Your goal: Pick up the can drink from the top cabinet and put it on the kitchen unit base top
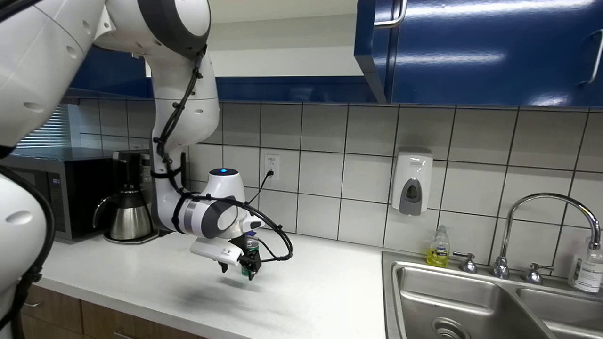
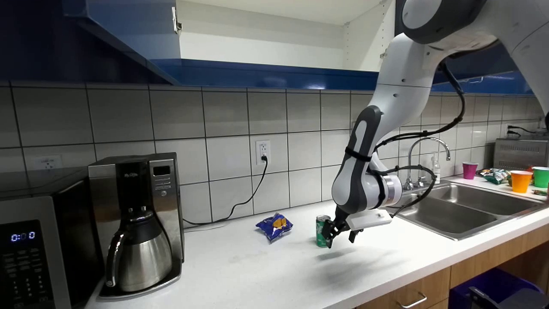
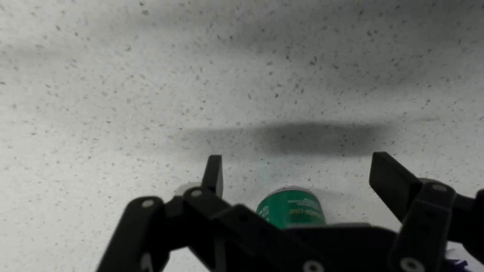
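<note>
Green and printed with pale lettering, the drink can [image 2: 320, 234] stands upright on the white kitchen countertop [image 2: 240, 270], right beside the black Robotiq gripper [image 3: 297, 172]. The gripper's jaws are parted wide, with bare speckled surface showing between the fingertips [image 3: 393, 183], which hang just above the countertop near their own shadow. In the wrist view the can appears between the two fingers, farther back than their tips and partly hidden by the black linkage; whether any part touches it cannot be told. Near the can, towards the tiled wall [image 2: 227, 159], lies a crumpled blue snack packet [image 2: 275, 226] with yellow-orange print. Overhead, the blue top cabinet [image 2: 261, 38] shows its white interior, and the white Panda arm [image 1: 183, 113] reaches down in front of the tiles. A microwave [image 2: 36, 206] with 0:00 on its display stands beside a coffee maker [image 2: 165, 184] holding a steel carafe [image 2: 143, 262]. On the opposite side, the double-bowl steel sink [image 1: 390, 292] carries a curved faucet [image 1: 508, 226] and, on its back ledge, a dish soap bottle [image 1: 438, 252] filled with yellow liquid; a white wall dispenser [image 1: 412, 183] is mounted above. Beyond the sink stand a pink cup [image 2: 469, 171], an orange cup [image 2: 521, 182] and a green cup [image 2: 541, 177].
</note>
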